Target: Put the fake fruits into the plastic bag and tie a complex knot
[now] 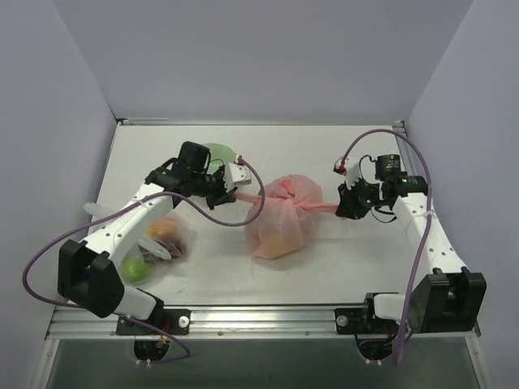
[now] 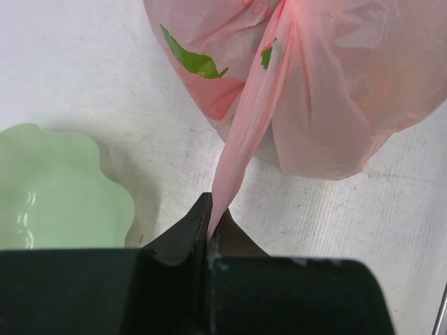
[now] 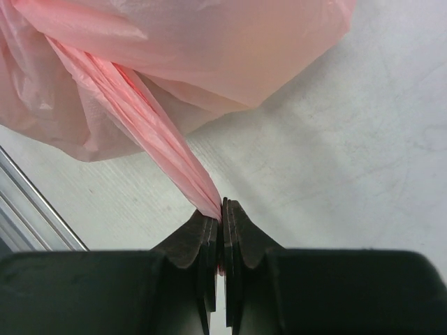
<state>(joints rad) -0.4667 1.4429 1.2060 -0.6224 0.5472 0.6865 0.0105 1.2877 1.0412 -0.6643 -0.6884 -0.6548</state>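
The pink plastic bag (image 1: 282, 215) sits mid-table, bulging, with yellow-orange shapes showing faintly through it. Its two handle loops are pulled taut sideways from a knot on top. My left gripper (image 1: 235, 193) is shut on the left handle strand (image 2: 241, 143). My right gripper (image 1: 344, 207) is shut on the right handle strand (image 3: 150, 139). The bag's body fills the top of the left wrist view (image 2: 328, 84) and of the right wrist view (image 3: 195, 49). No loose fake fruits show on the table.
A clear colourless bag of fruits (image 1: 158, 243) lies at the left under my left arm. A pale green bowl (image 1: 217, 154) stands behind the left gripper and shows in the left wrist view (image 2: 49, 188). A metal rail (image 3: 31, 209) runs along the table's edge.
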